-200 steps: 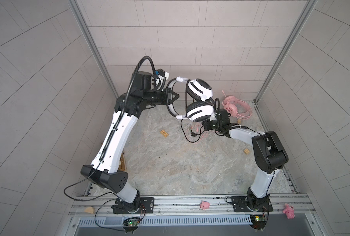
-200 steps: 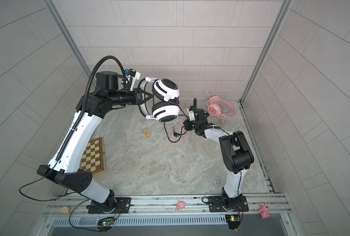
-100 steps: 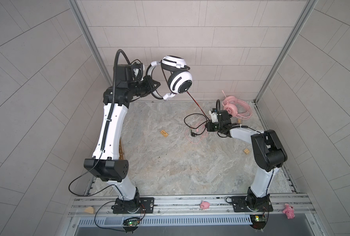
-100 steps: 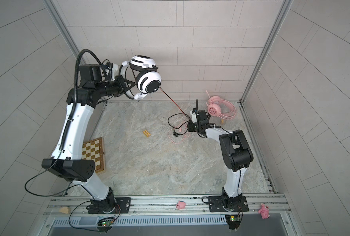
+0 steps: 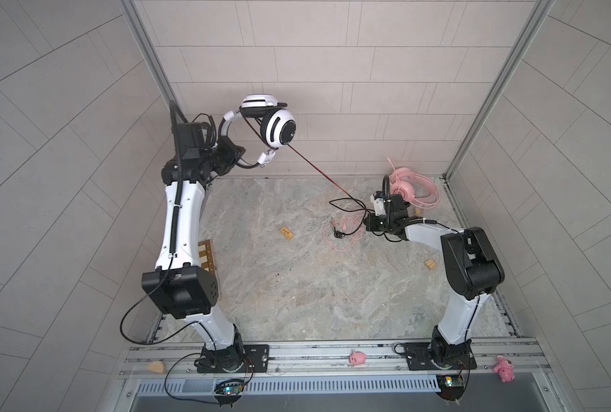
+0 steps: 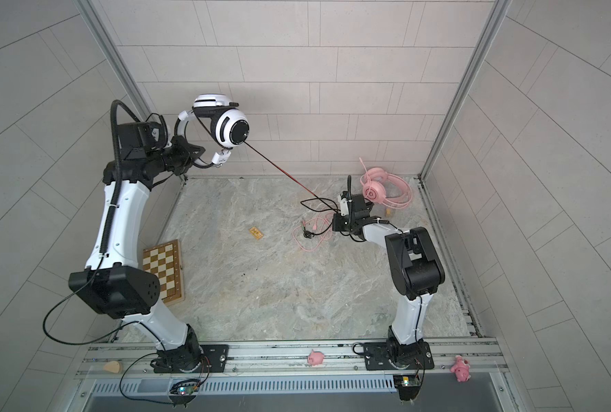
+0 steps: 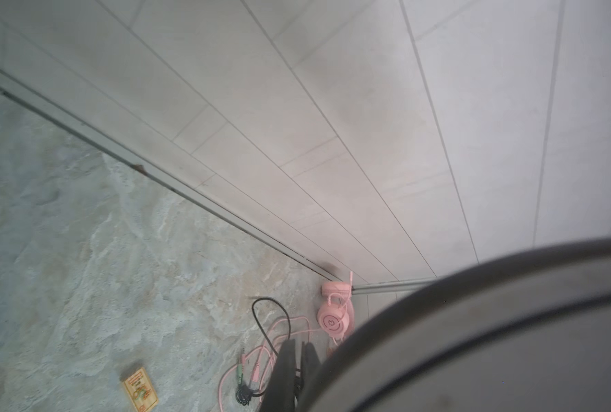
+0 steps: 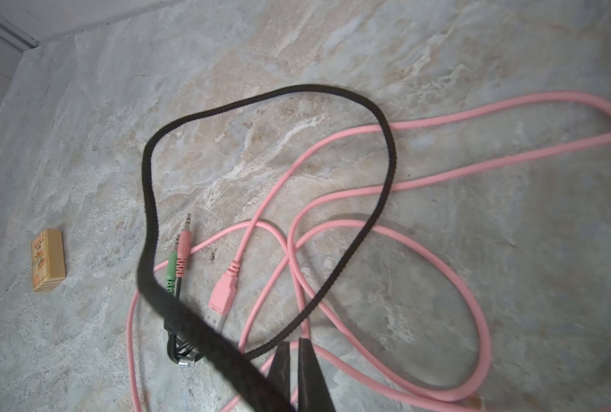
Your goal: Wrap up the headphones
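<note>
The white headphones point(image 5: 277, 128) point(image 6: 231, 130) hang high near the back wall. My left gripper point(image 5: 234, 155) point(image 7: 298, 351) is shut on their black band point(image 7: 475, 339). Their black cable point(image 5: 318, 171) point(image 8: 389, 160) crosses the band, then runs taut down to my right gripper point(image 5: 368, 223) point(image 8: 295, 344). That gripper is shut and low over the table, and the cable passes blurred along its fingers, then loops loose to its plugs point(image 8: 179, 264). The pink headphones point(image 5: 409, 189) point(image 7: 334, 319) lie in the back right corner, with their pink cable point(image 8: 439, 257) spread under the right gripper.
A small wooden block point(image 5: 286, 233) lies mid-table and another point(image 5: 430, 264) sits by the right arm. A chessboard point(image 6: 163, 271) lies at the left edge behind the left arm. Two pink toy pigs point(image 5: 357, 357) point(image 5: 505, 371) sit on the front rail.
The left arm has swung the white headphones up and to the left, away from the right gripper. The black cable has pulled straight. The right gripper has stayed low.
</note>
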`<action>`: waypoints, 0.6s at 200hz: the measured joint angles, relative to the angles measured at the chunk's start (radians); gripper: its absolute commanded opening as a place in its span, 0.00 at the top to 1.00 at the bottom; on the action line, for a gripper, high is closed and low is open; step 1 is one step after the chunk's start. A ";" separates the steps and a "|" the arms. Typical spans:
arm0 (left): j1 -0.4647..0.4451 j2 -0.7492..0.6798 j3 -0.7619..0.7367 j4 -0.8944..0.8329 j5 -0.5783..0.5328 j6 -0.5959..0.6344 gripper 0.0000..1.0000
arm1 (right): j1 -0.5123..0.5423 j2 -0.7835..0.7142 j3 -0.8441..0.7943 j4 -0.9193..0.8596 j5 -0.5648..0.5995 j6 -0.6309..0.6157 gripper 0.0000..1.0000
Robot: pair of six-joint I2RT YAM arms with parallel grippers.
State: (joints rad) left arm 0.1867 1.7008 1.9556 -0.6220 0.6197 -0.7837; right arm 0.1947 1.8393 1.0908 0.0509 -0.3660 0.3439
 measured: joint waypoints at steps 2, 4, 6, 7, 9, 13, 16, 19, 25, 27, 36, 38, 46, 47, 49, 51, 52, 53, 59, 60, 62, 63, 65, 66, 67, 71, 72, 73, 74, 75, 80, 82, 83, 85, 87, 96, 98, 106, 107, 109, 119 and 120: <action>0.005 0.001 -0.001 -0.002 -0.002 -0.002 1.00 | -0.002 -0.001 -0.002 0.000 0.000 0.000 0.92; 0.009 0.002 -0.001 -0.003 -0.005 -0.003 1.00 | -0.004 -0.002 -0.003 0.000 0.000 0.000 0.92; 0.013 0.003 -0.002 -0.005 -0.006 -0.003 1.00 | -0.006 -0.003 -0.004 -0.001 0.000 0.000 0.93; 0.015 0.003 -0.002 -0.005 -0.007 -0.004 1.00 | -0.008 -0.004 -0.005 -0.001 0.000 0.000 0.93; 0.019 0.004 -0.002 -0.005 -0.010 -0.005 1.00 | -0.010 -0.005 -0.005 -0.001 -0.001 0.000 0.93; 0.025 0.005 -0.002 -0.005 -0.013 -0.006 1.00 | -0.014 -0.006 -0.006 -0.001 -0.003 0.000 0.93; 0.030 0.005 -0.002 -0.006 -0.017 -0.005 1.00 | -0.018 -0.007 -0.007 -0.001 -0.004 0.000 0.94; 0.033 0.005 -0.002 -0.007 -0.020 -0.006 1.00 | -0.020 -0.008 -0.007 -0.001 -0.006 0.000 0.94; 0.039 0.005 -0.002 -0.010 -0.024 -0.005 1.00 | -0.024 -0.011 -0.007 0.000 -0.011 0.000 0.95; 0.040 0.005 -0.002 -0.011 -0.027 -0.005 1.00 | -0.025 -0.012 -0.007 0.001 -0.012 0.000 0.95; 0.041 0.004 -0.002 -0.011 -0.039 -0.005 1.00 | -0.027 -0.018 -0.007 0.002 -0.012 -0.001 0.96; 0.041 0.003 -0.003 -0.011 -0.041 -0.005 1.00 | -0.027 -0.019 -0.007 0.002 -0.012 0.000 0.96; 0.040 -0.001 -0.016 0.002 -0.058 -0.006 1.00 | -0.024 -0.024 -0.006 -0.003 -0.005 -0.007 0.98; 0.040 -0.002 -0.018 0.003 -0.061 -0.006 1.00 | -0.023 -0.026 -0.006 -0.005 -0.002 -0.010 0.98; 0.040 -0.003 -0.023 0.006 -0.067 -0.008 1.00 | -0.021 -0.027 -0.006 -0.008 0.003 -0.011 0.98; 0.039 -0.005 -0.026 0.007 -0.068 -0.008 1.00 | -0.020 -0.028 -0.006 -0.010 0.005 -0.014 0.98; 0.039 -0.006 -0.029 0.007 -0.074 -0.009 1.00 | -0.019 -0.029 -0.006 -0.013 0.009 -0.017 0.99; 0.039 -0.007 -0.032 0.008 -0.077 -0.010 1.00 | -0.018 -0.031 -0.006 -0.016 0.010 -0.019 0.99; 0.039 -0.011 -0.045 0.010 -0.093 -0.010 1.00 | -0.012 -0.036 -0.006 -0.032 0.023 -0.031 1.00; 0.039 -0.011 -0.047 0.010 -0.096 -0.010 1.00 | -0.011 -0.037 -0.006 -0.035 0.024 -0.031 1.00; 0.039 -0.013 -0.051 0.010 -0.103 -0.010 1.00 | -0.009 -0.040 -0.006 -0.042 0.030 -0.035 1.00; 0.039 -0.013 -0.052 0.010 -0.106 -0.010 1.00 | -0.008 -0.041 -0.006 -0.046 0.032 -0.038 1.00; 0.040 -0.013 -0.055 0.009 -0.111 -0.010 1.00 | -0.006 -0.042 -0.006 -0.051 0.034 -0.040 1.00; 0.040 -0.013 -0.058 0.009 -0.116 -0.010 1.00 | -0.005 -0.044 -0.006 -0.056 0.036 -0.042 1.00; 0.040 -0.013 -0.058 0.008 -0.119 -0.010 1.00 | -0.004 -0.046 -0.006 -0.060 0.037 -0.043 1.00; 0.040 -0.013 -0.062 0.008 -0.130 -0.010 1.00 | 0.000 -0.051 -0.006 -0.075 0.043 -0.049 1.00; 0.040 -0.013 -0.064 0.008 -0.134 -0.010 1.00 | 0.000 -0.052 -0.006 -0.077 0.044 -0.050 1.00; 0.040 -0.013 -0.064 0.008 -0.137 -0.010 1.00 | 0.001 -0.055 -0.006 -0.082 0.046 -0.051 1.00; 0.041 -0.013 -0.066 0.008 -0.143 -0.009 1.00 | 0.002 -0.056 -0.006 -0.085 0.047 -0.053 1.00; 0.041 -0.013 -0.067 0.008 -0.146 -0.009 1.00 | 0.003 -0.059 -0.006 -0.090 0.050 -0.054 1.00; 0.041 -0.013 -0.072 0.007 -0.162 -0.008 1.00 | 0.006 -0.068 -0.007 -0.106 0.055 -0.058 1.00; 0.041 -0.013 -0.075 0.007 -0.172 -0.008 1.00 | 0.006 -0.074 -0.009 -0.111 0.058 -0.060 1.00; 0.041 -0.013 -0.076 0.007 -0.174 -0.008 1.00 | 0.007 -0.076 -0.010 -0.112 0.059 -0.060 1.00; 0.041 -0.013 -0.079 0.007 -0.181 -0.008 1.00 | 0.008 -0.081 -0.012 -0.114 0.060 -0.060 1.00; 0.041 -0.013 -0.082 0.006 -0.190 -0.008 1.00 | 0.008 -0.087 -0.016 -0.117 0.062 -0.062 1.00; 0.041 -0.014 -0.096 0.008 -0.225 -0.005 1.00 | 0.008 -0.126 -0.040 -0.124 0.071 -0.066 1.00; 0.041 -0.015 -0.099 0.008 -0.229 -0.005 1.00 | 0.008 -0.135 -0.046 -0.124 0.072 -0.067 1.00; 0.041 -0.018 -0.116 0.010 -0.268 -0.002 1.00 | 0.008 -0.175 -0.071 -0.130 0.081 -0.068 1.00; 0.041 -0.018 -0.117 0.011 -0.270 -0.002 1.00 | 0.008 -0.178 -0.072 -0.130 0.082 -0.068 1.00; 0.041 -0.018 -0.122 0.011 -0.275 -0.002 1.00 | 0.008 -0.188 -0.078 -0.132 0.087 -0.068 1.00; 0.040 -0.023 -0.149 0.020 -0.312 -0.002 1.00 | 0.012 -0.232 -0.098 -0.143 0.101 -0.071 1.00; 0.040 -0.023 -0.151 0.022 -0.314 -0.002 1.00 | 0.013 -0.237 -0.100 -0.144 0.104 -0.071 1.00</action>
State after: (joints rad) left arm 0.2272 1.6775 1.8042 -0.5999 0.3061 -0.7856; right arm 0.2081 1.6020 0.9909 -0.0929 -0.2619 0.2726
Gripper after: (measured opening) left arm 0.064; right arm 0.048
